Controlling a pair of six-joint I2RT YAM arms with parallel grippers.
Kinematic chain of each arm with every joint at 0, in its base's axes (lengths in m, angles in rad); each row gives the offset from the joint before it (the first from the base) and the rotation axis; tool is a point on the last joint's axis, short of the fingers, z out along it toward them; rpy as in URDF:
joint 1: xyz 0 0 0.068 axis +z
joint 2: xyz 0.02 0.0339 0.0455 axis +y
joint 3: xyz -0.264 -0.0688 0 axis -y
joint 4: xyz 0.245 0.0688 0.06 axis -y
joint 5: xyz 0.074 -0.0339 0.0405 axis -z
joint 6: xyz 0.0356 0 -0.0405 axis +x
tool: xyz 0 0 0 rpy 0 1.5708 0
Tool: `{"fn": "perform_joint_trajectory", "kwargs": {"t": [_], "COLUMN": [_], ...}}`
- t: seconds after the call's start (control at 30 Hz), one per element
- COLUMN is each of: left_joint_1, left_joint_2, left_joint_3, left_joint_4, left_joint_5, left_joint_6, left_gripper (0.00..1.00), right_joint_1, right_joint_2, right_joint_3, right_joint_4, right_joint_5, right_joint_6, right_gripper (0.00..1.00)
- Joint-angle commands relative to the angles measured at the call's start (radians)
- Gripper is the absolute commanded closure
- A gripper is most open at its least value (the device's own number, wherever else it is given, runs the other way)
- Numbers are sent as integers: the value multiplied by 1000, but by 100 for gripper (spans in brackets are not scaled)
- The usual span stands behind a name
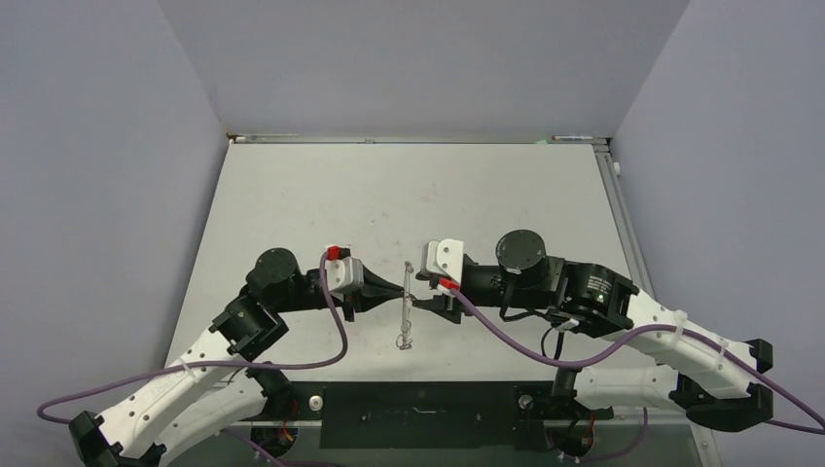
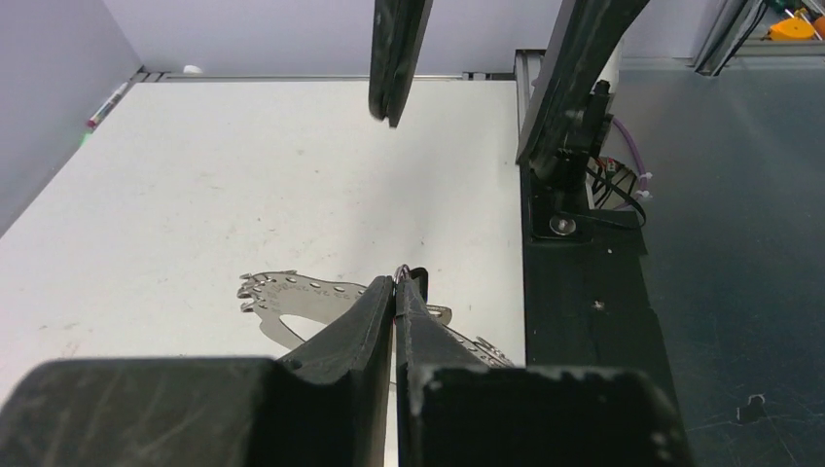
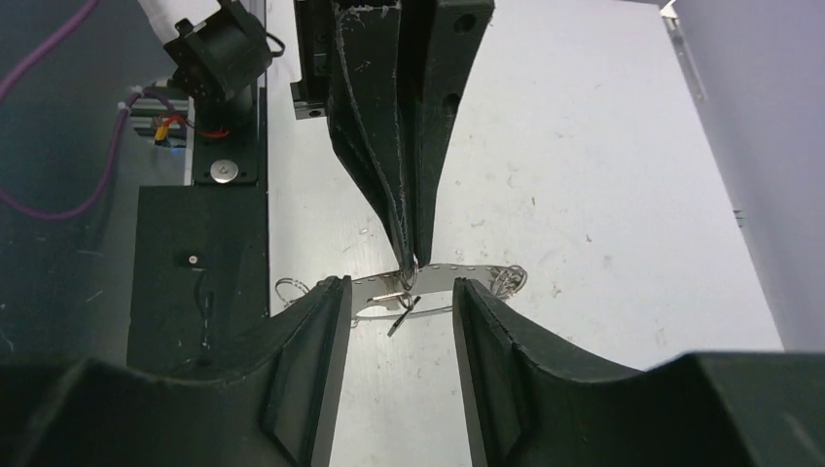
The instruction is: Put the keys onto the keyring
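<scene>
The keyring (image 1: pixel 406 319) is a thin silver hoop with small loops along its rim, hanging edge-on between my two grippers at mid-table. My left gripper (image 1: pixel 397 289) is shut, its tips (image 2: pixel 399 277) pinching a small loop at the keyring's (image 2: pixel 292 297) upper rim. In the right wrist view, a tiny key (image 3: pixel 403 319) with a black head dangles from a small loop just below those tips, in front of the keyring (image 3: pixel 467 274). My right gripper (image 3: pixel 397 290) is open, its jaws standing either side of the key and touching nothing; it faces the left gripper (image 1: pixel 400 291).
A black mounting plate (image 1: pixel 418 399) runs along the near table edge between the arm bases. Purple cables (image 1: pixel 331 331) loop beside both arms. Grey walls close in the left, back and right, with a metal rail (image 1: pixel 615 195) on the right side.
</scene>
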Motion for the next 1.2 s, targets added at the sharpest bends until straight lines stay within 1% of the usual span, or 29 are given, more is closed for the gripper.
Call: {"fn": "perform_joint_trajectory", "kwargs": {"t": [0.0,0.07,0.2,0.4,0.5,0.63,0.8,1.17], "left_joint_1": [25,37,63,92,100,109,125,132], "left_joint_2": [-38,-51,-75,-108,-114,-114,-122,-119], "left_joint_3": [-13,-27,-64,-134,-158,-165,-195,-194], "left_joint_4": [157,210,330,542,616,652,750,755], "left_joint_5": [3,13,30,57,58,71,73,80], "left_joint_6": [-56,-75,-177,-298,-343,-369,-427,-430], "left_gripper": [100,100,100,100,100,100,100,100], "right_joint_1": [3,-2,-27,-124,-159,-161,-162,-164], "right_joint_2": [-74,-91,-91,-68,-50,-21,8,7], "right_joint_3": [-56,-78,-104,-118,-109,-86,-74,-84], "right_joint_4": [163,196,236,303,322,331,334,375], "right_joint_5": [39,37,-7,-187,-262,-313,-364,-391], "right_joint_6": [26,32,36,62,75,73,69,81], "right_gripper": [57,57,59,61,63,63,65,67]}}
